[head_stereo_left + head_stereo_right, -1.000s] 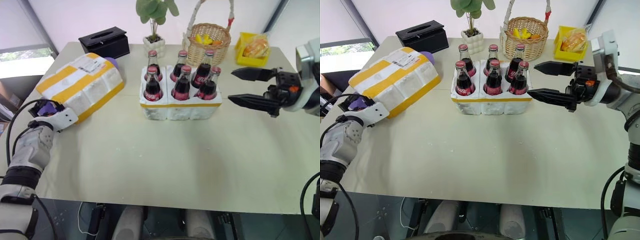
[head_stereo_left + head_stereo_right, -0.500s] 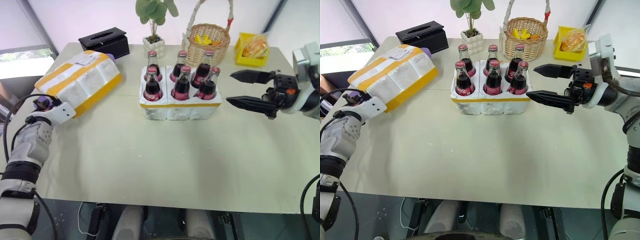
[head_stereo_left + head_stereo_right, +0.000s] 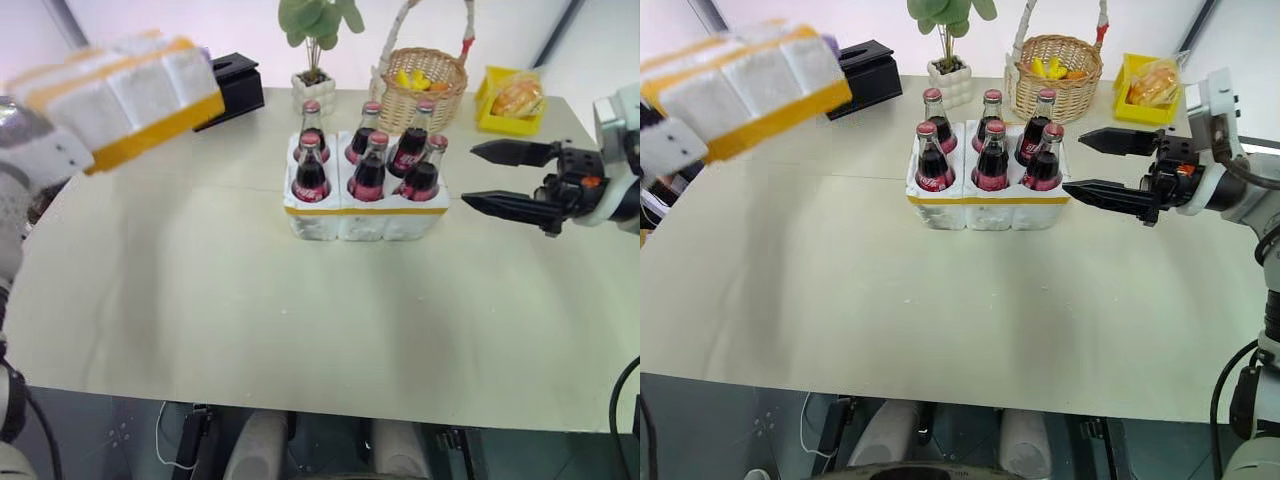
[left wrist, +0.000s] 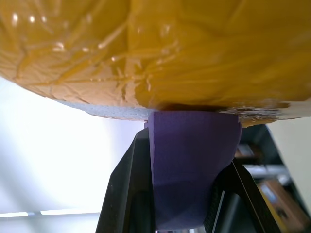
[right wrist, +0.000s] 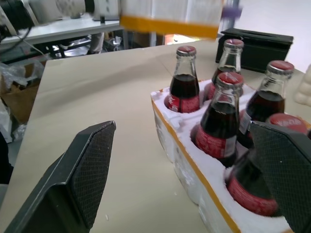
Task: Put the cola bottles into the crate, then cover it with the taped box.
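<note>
Several cola bottles (image 3: 369, 170) with red labels and caps stand in the wells of the white crate (image 3: 365, 218), which sits at the table's middle back. The taped box (image 3: 115, 85), white with yellow bands, hangs tilted in the air above the table's far left corner. My left gripper (image 4: 187, 150) is shut on a purple tab (image 4: 192, 184) on the box's yellow-taped edge. My right gripper (image 3: 470, 176) is open and level just right of the crate, pointing at it with nothing between its fingers.
A black tissue box (image 3: 238, 82), a potted plant (image 3: 315, 75), a wicker basket (image 3: 422, 85) and a yellow tray (image 3: 508, 105) with a wrapped snack line the back edge. Bare tabletop (image 3: 250, 300) stretches in front of and left of the crate.
The taped box has risen off the table's left side into the air, carried by my left arm. The right gripper stays beside the crate.
</note>
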You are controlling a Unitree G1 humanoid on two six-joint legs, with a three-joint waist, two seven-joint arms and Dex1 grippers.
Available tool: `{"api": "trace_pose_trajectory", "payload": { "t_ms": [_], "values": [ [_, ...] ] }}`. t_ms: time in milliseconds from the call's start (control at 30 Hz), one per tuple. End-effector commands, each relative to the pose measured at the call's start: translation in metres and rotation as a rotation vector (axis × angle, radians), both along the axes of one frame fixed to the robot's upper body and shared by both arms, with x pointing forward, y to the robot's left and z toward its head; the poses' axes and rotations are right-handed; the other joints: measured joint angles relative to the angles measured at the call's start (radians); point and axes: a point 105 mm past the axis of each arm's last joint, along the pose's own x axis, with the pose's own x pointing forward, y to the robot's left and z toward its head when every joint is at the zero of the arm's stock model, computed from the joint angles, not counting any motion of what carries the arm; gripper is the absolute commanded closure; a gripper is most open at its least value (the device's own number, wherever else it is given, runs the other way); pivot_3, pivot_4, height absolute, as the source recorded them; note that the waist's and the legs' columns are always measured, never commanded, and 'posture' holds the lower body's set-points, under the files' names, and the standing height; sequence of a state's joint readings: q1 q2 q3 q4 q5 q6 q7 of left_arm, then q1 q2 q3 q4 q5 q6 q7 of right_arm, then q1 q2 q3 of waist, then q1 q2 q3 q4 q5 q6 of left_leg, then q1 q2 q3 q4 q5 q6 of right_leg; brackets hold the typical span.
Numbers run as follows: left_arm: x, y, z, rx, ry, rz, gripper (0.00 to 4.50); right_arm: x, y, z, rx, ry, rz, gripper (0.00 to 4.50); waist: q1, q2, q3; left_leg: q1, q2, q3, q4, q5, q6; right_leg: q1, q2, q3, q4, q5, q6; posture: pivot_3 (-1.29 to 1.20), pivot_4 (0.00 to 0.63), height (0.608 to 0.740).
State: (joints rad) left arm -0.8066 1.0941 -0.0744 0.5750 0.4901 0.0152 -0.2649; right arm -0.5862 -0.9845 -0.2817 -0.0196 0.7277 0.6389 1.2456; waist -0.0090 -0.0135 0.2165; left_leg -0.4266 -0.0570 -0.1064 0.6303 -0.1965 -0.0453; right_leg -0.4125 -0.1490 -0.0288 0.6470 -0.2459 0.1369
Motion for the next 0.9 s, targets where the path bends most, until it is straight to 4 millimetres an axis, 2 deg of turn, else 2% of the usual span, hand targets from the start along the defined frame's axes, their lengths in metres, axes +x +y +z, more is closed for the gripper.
{"api": "trace_pose_trajectory", "payload": {
  "t_ms": [33, 133, 200, 267, 367, 567, 900],
  "values": [
    [0.003, -0.049, 0.070, 0.014, -0.145, -0.199, 3.93, -0.003, -0.009, 0.005, -0.014, -0.035, -0.033, 0.00, 0.002, -0.002, 0.000, 0.000, 0.000, -0.001, 0.000, 0.000, 0.000, 0.000, 0.000, -0.001, 0.000, 0.000, 0.000, 0.00, 0.150, 0.740],
    [0.008, -0.081, 0.090, 0.036, -0.166, -0.302, 3.93, -0.002, -0.014, 0.003, -0.018, -0.032, -0.061, 0.00, -0.004, -0.002, 0.000, 0.000, 0.000, 0.000, 0.001, 0.000, 0.000, 0.001, -0.001, -0.001, 0.000, 0.000, 0.001, 0.00, 0.150, 0.740],
    [0.013, -0.113, 0.095, 0.031, -0.151, -0.424, 3.93, -0.004, -0.020, 0.004, -0.015, -0.030, -0.079, 0.00, -0.010, -0.001, 0.000, 0.000, -0.001, 0.001, 0.001, 0.000, 0.000, 0.001, -0.001, 0.000, 0.000, 0.001, 0.002, 0.00, 0.150, 0.740],
    [0.015, -0.146, 0.090, 0.046, -0.106, -0.548, 3.93, -0.004, -0.024, 0.003, -0.014, -0.026, -0.098, 0.00, -0.012, -0.001, 0.000, 0.001, 0.000, 0.001, 0.000, 0.000, 0.000, 0.001, 0.000, 0.000, 0.000, 0.001, 0.002, 0.00, 0.150, 0.740],
    [0.017, -0.176, 0.078, 0.081, -0.037, -0.648, 3.93, -0.004, -0.029, 0.002, -0.010, -0.021, -0.125, 0.00, -0.013, -0.001, 0.000, 0.001, 0.001, 0.000, 0.001, 0.000, 0.000, 0.001, 0.001, 0.000, 0.001, 0.001, 0.001, 0.00, 0.150, 0.740],
    [0.018, -0.215, 0.052, 0.132, 0.028, -0.761, 3.93, -0.006, -0.034, 0.000, 0.022, -0.013, -0.158, 0.00, -0.010, -0.001, 0.000, 0.001, 0.001, 0.001, 0.001, 0.000, 0.000, 0.001, 0.000, 0.001, 0.001, 0.001, 0.001, 0.00, 0.150, 0.740],
    [0.017, -0.249, 0.025, 0.251, 0.016, -0.790, 3.93, -0.005, -0.034, -0.001, 0.053, -0.006, -0.174, 0.00, -0.005, -0.002, 0.000, 0.001, 0.000, 0.000, 0.002, 0.000, 0.000, 0.002, 0.000, 0.000, 0.001, 0.001, 0.001, 0.00, 0.150, 0.740]
  ]
}}
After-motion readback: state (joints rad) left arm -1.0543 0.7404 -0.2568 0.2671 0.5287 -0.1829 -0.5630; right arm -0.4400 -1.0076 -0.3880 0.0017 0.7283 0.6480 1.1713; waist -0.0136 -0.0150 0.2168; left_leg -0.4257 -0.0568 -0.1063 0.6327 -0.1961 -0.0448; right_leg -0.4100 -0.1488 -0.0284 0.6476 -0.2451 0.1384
